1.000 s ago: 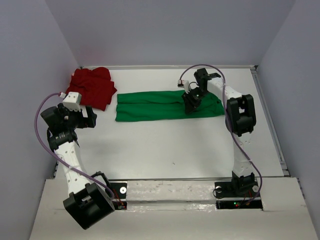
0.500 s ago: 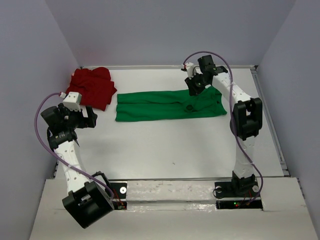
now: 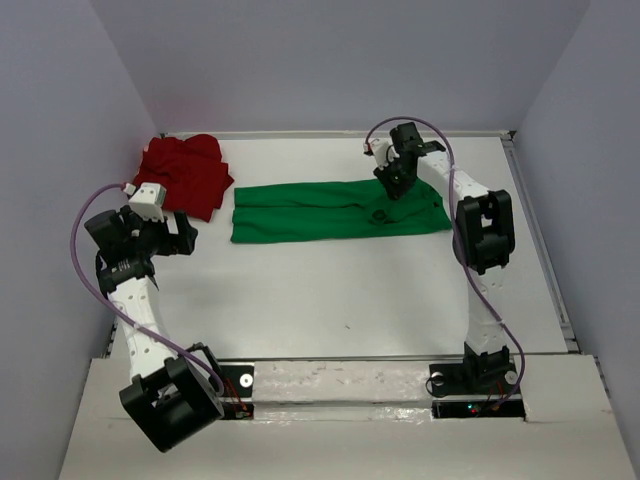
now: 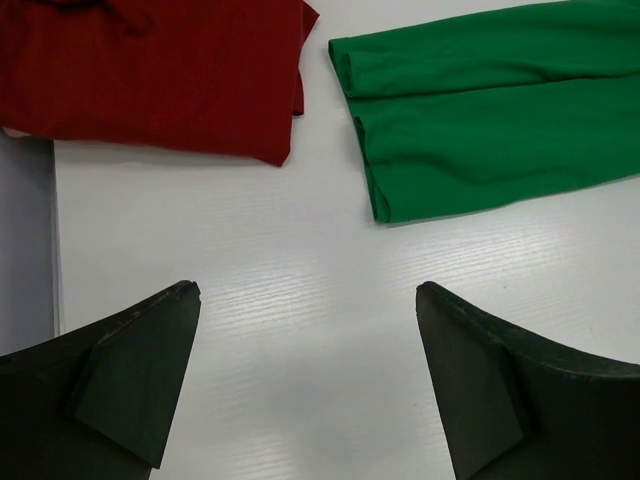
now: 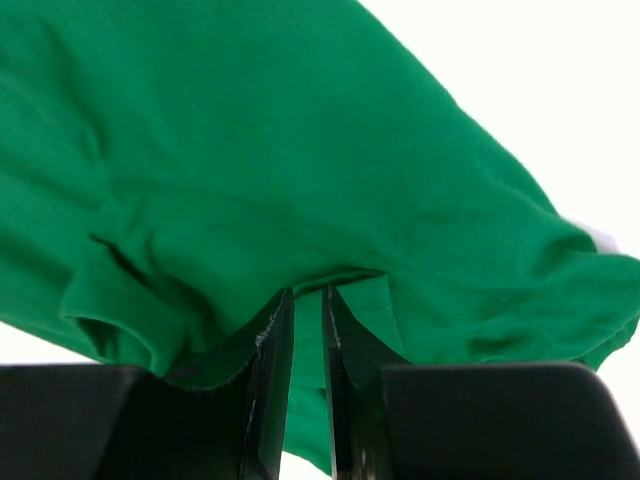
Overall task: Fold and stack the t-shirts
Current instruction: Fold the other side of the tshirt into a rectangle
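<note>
The green t-shirt lies as a long folded band across the far middle of the white table. The red t-shirt sits bunched at the far left corner. My right gripper is over the green shirt, near its right end. In the right wrist view its jaws are pinched nearly together, with green cloth visible through the narrow gap and beneath the tips. My left gripper hovers open over bare table, nothing between its fingers. Beyond them lie the red shirt and the green shirt's left end.
Grey walls close in the table at the back and both sides, and a raised rim runs along its right edge. The red shirt lies close against the left wall. Both arm bases stand at the near edge.
My right gripper has moved from the middle of the green shirt towards its far edge and closed further above the cloth there. The left arm has barely shifted.
</note>
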### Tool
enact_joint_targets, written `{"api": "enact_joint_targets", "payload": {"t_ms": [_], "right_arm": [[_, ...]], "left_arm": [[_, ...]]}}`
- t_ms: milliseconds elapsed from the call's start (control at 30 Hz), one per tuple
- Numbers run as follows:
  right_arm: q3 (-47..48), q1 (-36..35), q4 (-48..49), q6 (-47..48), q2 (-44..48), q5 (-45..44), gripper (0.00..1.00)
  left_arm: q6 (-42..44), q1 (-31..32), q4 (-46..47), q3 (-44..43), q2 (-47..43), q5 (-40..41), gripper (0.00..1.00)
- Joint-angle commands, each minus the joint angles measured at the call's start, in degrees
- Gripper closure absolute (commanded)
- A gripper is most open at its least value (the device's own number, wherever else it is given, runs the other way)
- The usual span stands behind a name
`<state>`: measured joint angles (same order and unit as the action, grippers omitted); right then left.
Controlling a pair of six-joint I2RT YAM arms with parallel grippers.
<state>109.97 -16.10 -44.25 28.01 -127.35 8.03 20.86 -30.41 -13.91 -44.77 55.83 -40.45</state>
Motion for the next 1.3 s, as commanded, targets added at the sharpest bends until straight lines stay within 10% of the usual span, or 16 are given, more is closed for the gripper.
{"api": "enact_joint_targets", "payload": {"t_ms": [0, 1267], "right_arm": [[-0.72, 0.89, 2.76, -0.85, 0.43, -4.07, 0.75], [0.24, 2.47, 4.52, -0.67, -3.43, -6.72, 0.63]], "left_arm": [[0.41, 0.53, 1.52, -2.69, 0.42, -1.48, 0.01], [0.85, 0.97, 1.17, -3.13, 1.65, -0.86, 0.01]]}}
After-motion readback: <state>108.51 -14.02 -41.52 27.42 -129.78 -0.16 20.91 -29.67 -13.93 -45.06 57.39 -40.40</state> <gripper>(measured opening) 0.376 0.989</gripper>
